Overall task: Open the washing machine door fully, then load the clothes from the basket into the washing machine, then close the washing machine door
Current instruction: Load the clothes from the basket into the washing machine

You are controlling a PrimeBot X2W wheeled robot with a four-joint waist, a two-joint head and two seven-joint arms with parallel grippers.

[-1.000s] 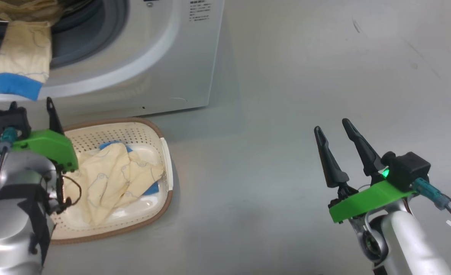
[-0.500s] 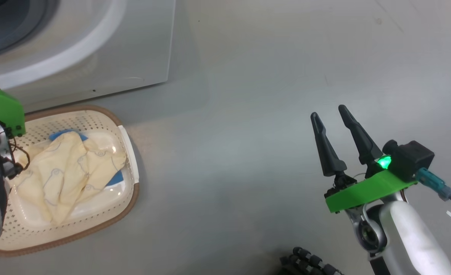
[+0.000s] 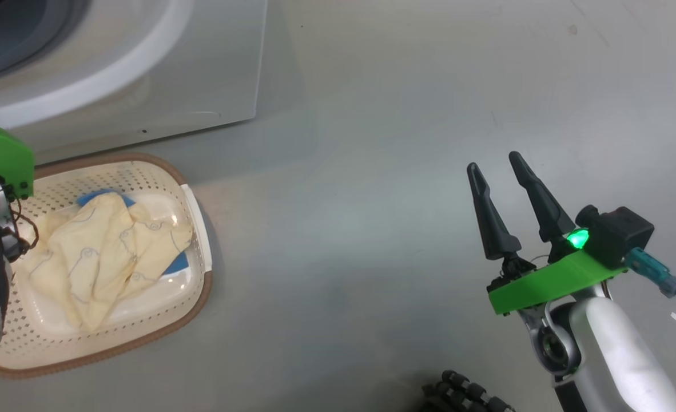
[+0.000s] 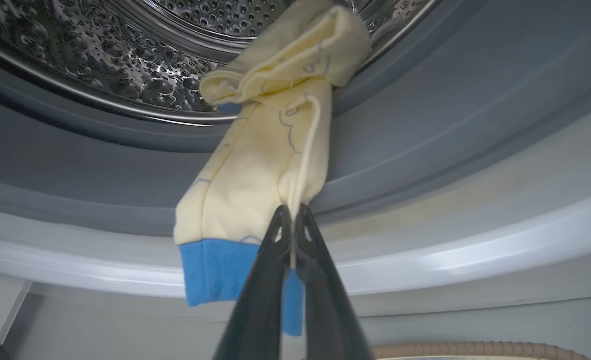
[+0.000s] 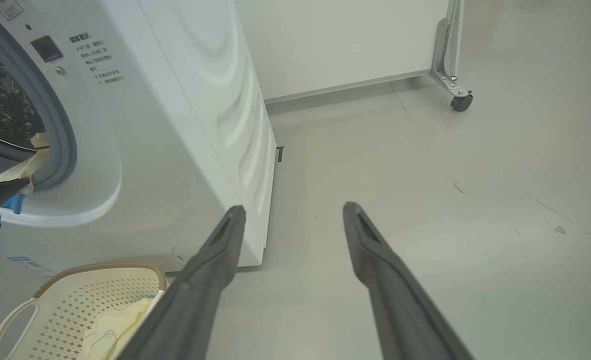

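1. The left gripper (image 4: 292,212) is pinched shut on a thin fold of the garment (image 4: 255,175) hanging from the drum (image 4: 75,60) over the grey seal (image 4: 425,115) of the washing machine (image 4: 475,240).
2. The right gripper (image 3: 492,161) waits spread and empty.
3. Risk: so slim a pinch may slip, leaving a tail on the seal for the door to trap.
4. More clothes (image 3: 103,257) lie in the basket (image 3: 143,177).

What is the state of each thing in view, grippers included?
washing machine, door opening uncovered.
hanging garment, draped over the gasket, half outside.
left gripper, shut on hanging garment.
basket, on the floor, not empty.
clothes, crumpled in the basket.
right gripper, open, empty.
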